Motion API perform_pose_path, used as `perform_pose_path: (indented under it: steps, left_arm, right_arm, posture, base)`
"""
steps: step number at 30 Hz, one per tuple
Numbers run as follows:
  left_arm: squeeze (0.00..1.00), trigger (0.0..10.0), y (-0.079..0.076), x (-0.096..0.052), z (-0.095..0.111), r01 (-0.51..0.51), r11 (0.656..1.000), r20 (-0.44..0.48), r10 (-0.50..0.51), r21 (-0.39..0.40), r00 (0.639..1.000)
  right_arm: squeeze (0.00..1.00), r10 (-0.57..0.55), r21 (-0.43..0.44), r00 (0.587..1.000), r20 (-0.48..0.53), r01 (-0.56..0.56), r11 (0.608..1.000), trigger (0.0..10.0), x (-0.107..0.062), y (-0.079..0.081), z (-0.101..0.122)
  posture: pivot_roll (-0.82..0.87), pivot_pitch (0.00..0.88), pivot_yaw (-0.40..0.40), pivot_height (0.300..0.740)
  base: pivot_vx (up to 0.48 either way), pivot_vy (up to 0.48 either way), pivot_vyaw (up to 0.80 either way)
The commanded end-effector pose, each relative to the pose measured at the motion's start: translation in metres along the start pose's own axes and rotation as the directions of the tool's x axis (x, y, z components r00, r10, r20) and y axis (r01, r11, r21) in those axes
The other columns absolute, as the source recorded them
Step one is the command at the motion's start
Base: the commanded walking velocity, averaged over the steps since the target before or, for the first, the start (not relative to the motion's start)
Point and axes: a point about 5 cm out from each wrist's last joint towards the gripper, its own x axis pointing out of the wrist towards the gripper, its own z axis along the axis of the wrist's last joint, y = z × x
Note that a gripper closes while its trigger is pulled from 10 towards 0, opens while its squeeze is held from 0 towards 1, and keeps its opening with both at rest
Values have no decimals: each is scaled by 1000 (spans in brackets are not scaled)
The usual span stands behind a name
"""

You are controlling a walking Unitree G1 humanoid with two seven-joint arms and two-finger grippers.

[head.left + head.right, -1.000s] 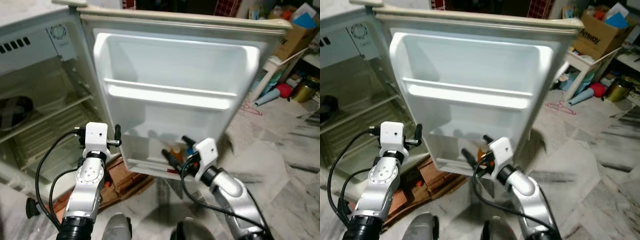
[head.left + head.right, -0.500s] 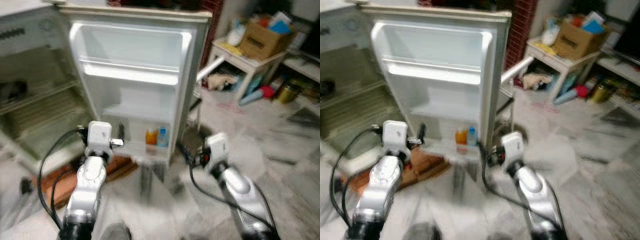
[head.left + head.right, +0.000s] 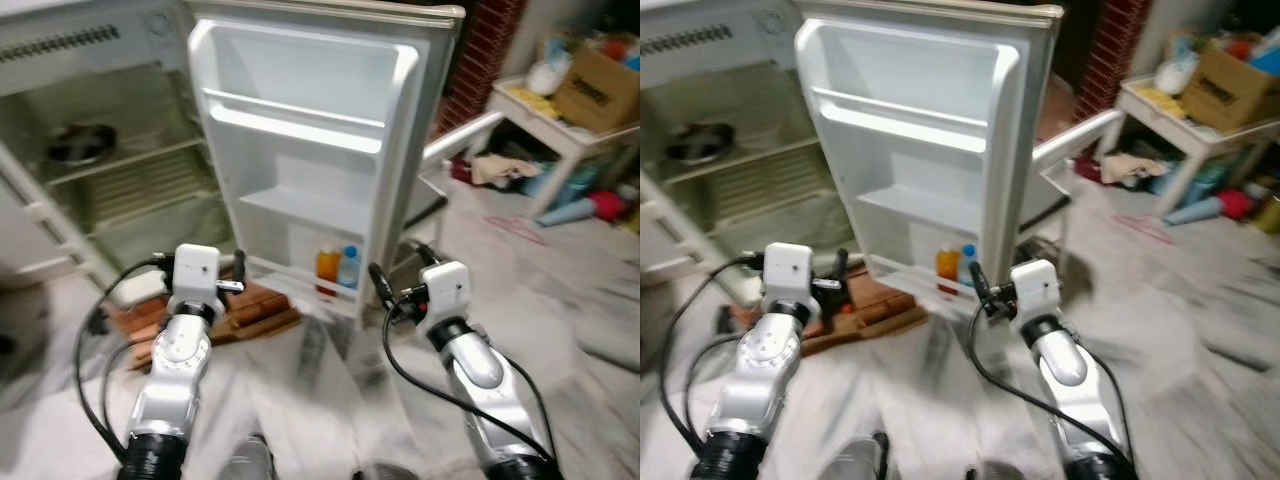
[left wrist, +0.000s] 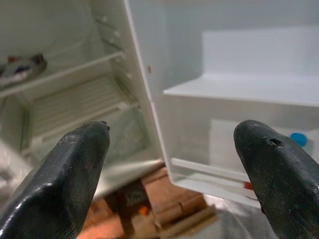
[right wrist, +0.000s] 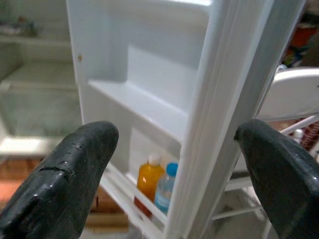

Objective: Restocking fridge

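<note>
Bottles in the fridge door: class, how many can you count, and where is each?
2: an orange bottle and a blue-capped bottle side by side on the door's bottom shelf. Others may be hidden.

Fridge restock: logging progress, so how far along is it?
Done: the fridge door stands open, with an orange bottle and a blue-capped bottle in its bottom rack. In hand: nothing; the left gripper and right gripper are open and empty. Left: the upper door shelves are bare.

Silver arms, white wrist blocks, black cables
</note>
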Motion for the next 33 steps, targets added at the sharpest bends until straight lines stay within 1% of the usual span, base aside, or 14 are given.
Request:
perform_pose_path:
  steps: [1,12,15,22,26,29,33]
  left_arm:
    - [0,10000,2,0,-1,-6,1000,-6,6,17,1000]
    - [0,10000,1,1,-1,-4,1000,-8,4,19,1000]
    - [0,10000,0,2,0,-3,1000,-5,3,16,1000]
    - [0,10000,1,2,0,-11,1000,-6,11,14,1000]
    - [0,10000,2,2,0,-19,1000,-7,19,14,1000]
    - [0,10000,2,1,2,-20,1000,14,20,-7,1000]
    - [0,10000,2,1,3,-9,1000,21,9,-10,1000]
  right_arm:
    - [0,-7,-3,1000,5,7,1000,10000,1,1,0]
    - [0,-8,8,1000,2,8,1000,10000,2,0,-2]
    - [0,2,-27,1000,21,-2,1000,10000,3,3,1]
    - [0,-4,-16,1000,25,5,1000,10000,4,3,1]
    - [0,-5,-16,1000,27,6,1000,10000,4,3,1]
    - [0,-7,-14,1000,29,8,1000,10000,4,2,0]
    - [0,-10,-15,999,31,10,1000,10000,4,2,0]
  posture:
    - [-21,77,11,740]
    - [-25,78,13,740]
    - [-24,79,14,740]
    - [-18,80,15,740]
    - [-19,80,15,740]
    - [-20,80,15,740]
    - [-20,80,14,740]
  base:
    - [0,-480,531]
    - [0,-480,0]
    - [0,-480,660]
    - [0,-469,783]
    - [0,0,781]
    - [0,0,781]
    - [0,0,772]
